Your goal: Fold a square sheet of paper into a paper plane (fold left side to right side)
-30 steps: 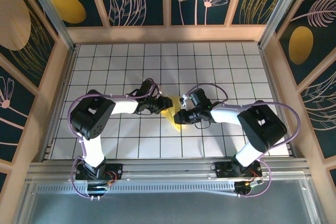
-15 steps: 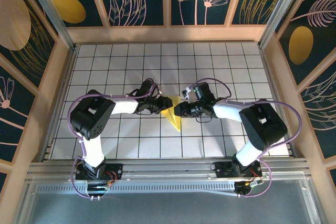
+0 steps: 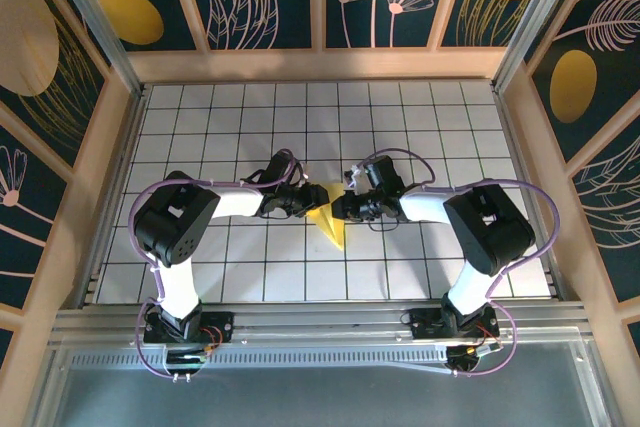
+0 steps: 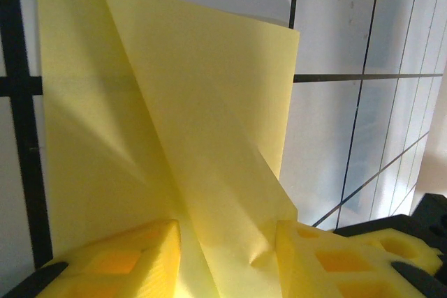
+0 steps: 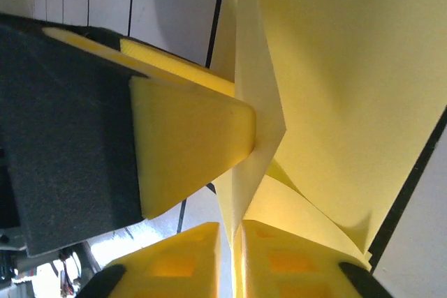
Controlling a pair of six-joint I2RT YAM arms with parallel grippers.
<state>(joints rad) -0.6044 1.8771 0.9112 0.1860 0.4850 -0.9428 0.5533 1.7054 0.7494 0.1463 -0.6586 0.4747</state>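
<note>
The square sheet of paper point(image 3: 334, 227) is pale yellow and lies mid-table, folded into a narrow pointed shape like a paper plane, tip toward the near edge. My left gripper point(image 3: 310, 199) reaches in from the left at its far end. In the left wrist view the paper point(image 4: 174, 102) runs between the left gripper's point(image 4: 227, 235) parted yellow fingers, and the right finger point(image 4: 328, 256) dents a raised flap. My right gripper point(image 3: 344, 207) comes from the right. Seen from the right wrist, the right gripper point(image 5: 232, 235) is shut on a thin upright flap of the paper point(image 5: 349, 68), with a left finger point(image 5: 188, 130) pressing the fold beside it.
The table point(image 3: 420, 127) is white with a dark grid and has wooden-framed walls point(image 3: 320, 65) at the back and both sides. A metal rail point(image 3: 320, 322) holding both arm bases runs along the near edge.
The right gripper has shifted a little toward the far edge along the paper, and its fingers have come together on a flap. The left arm and its fingers have stayed put.
</note>
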